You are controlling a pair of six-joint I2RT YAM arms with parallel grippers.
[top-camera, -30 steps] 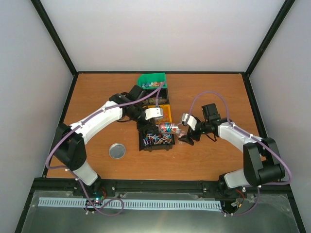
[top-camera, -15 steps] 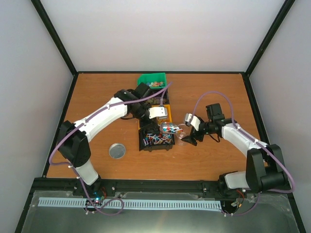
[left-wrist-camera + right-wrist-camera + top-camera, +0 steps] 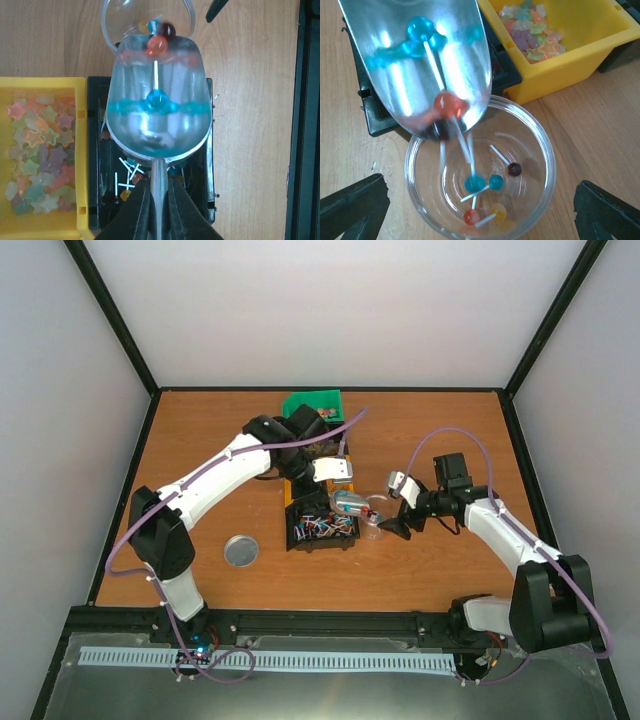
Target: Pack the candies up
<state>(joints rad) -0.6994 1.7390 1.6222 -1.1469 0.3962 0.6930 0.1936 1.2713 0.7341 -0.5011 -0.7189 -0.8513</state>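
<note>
Top view: my left end effector point(image 3: 341, 486) is clenched on the scoop point(image 3: 350, 503), tipped over the cup point(image 3: 375, 512). My right end effector point(image 3: 388, 527) is released and straddles the cup.
Left wrist: candies point(image 3: 157, 42) sit at the scoop's lip; its long axis points straight ahead into the cup.
Right wrist: several candies lie in the cup; my fingers point(image 3: 355, 200) stand apart from it.

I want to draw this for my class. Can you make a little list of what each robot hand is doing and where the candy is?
Left gripper: shut on the scoop handle
Scoop: tilted over the cup, lollipops at its lip
Right gripper: open, one finger each side of the cup, not touching
Cup: clear, a few lollipops inside
Yellow bin: star candies
Black bin: more lollipops, beneath the scoop
Lid: left of the bins
</note>
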